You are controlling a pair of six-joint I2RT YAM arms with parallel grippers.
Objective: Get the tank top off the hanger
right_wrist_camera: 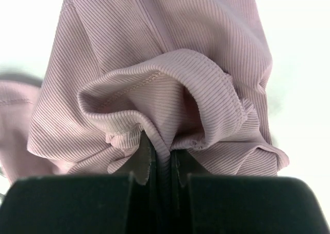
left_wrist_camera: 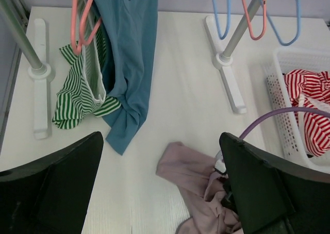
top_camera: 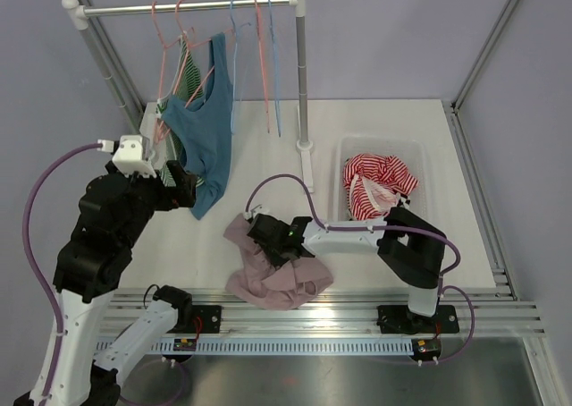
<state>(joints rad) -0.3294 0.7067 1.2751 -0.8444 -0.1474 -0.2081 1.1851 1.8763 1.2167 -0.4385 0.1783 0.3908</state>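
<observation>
One fold of the pink tank top — pinched tight inside the right gripper

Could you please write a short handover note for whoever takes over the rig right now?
The left gripper is open and empty, beside the hanging blue top.
The right gripper is shut on a fold of the pink top, crumpled on the table.
Done: pink top is off the rack.
Left: blue top and green striped top hang on hangers.
A red striped garment lies in the basket.
</observation>
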